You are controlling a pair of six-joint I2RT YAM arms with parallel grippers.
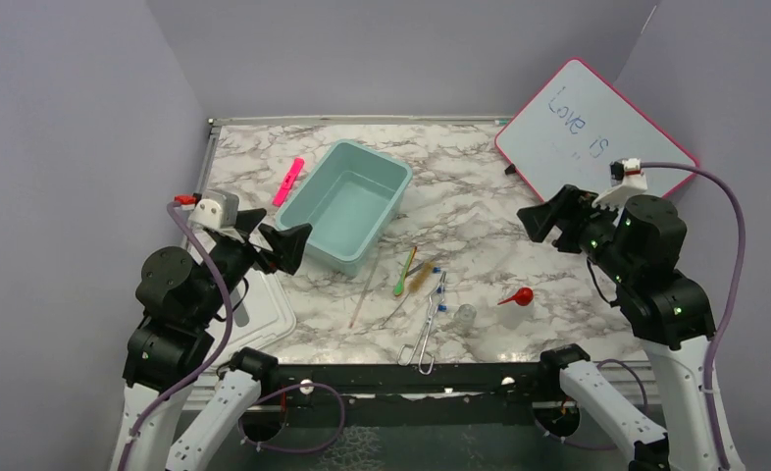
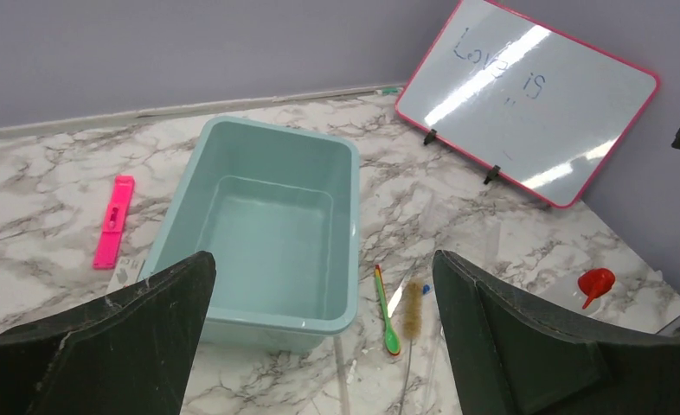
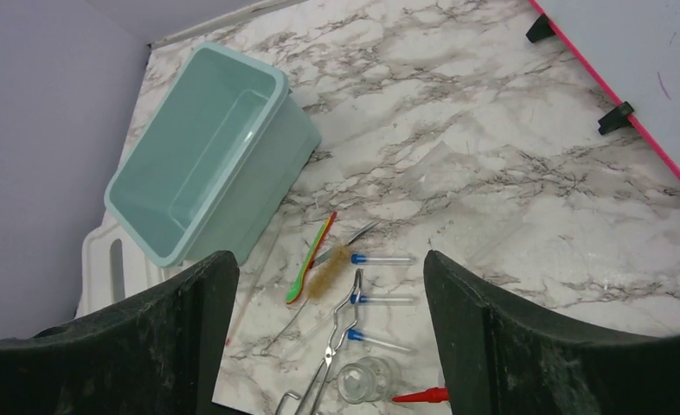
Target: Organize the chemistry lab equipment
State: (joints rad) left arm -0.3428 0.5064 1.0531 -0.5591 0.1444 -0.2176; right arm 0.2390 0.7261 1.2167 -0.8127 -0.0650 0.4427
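The lab equipment lies loose on the marble near the front edge: a green-handled tool (image 1: 404,275), a tan brush (image 1: 421,278), metal tongs (image 1: 429,329), a small glass vessel (image 1: 466,316), a red-bulbed dropper (image 1: 519,296), a thin clear rod (image 1: 362,294) and blue-capped tubes (image 3: 380,258). My left gripper (image 1: 282,240) hovers open and empty beside the near left corner of the teal bin (image 1: 308,201). My right gripper (image 1: 543,224) hangs open and empty, high over the right side. The right wrist view looks down on the tongs (image 3: 336,341), vessel (image 3: 367,379) and brush (image 3: 330,275).
The teal bin holds nothing. A flat pink plastic piece lies left of it. A pink-framed whiteboard (image 1: 592,128) leans at the back right. A white lid or tray (image 1: 264,314) sits at the front left. Grey walls close in on three sides.
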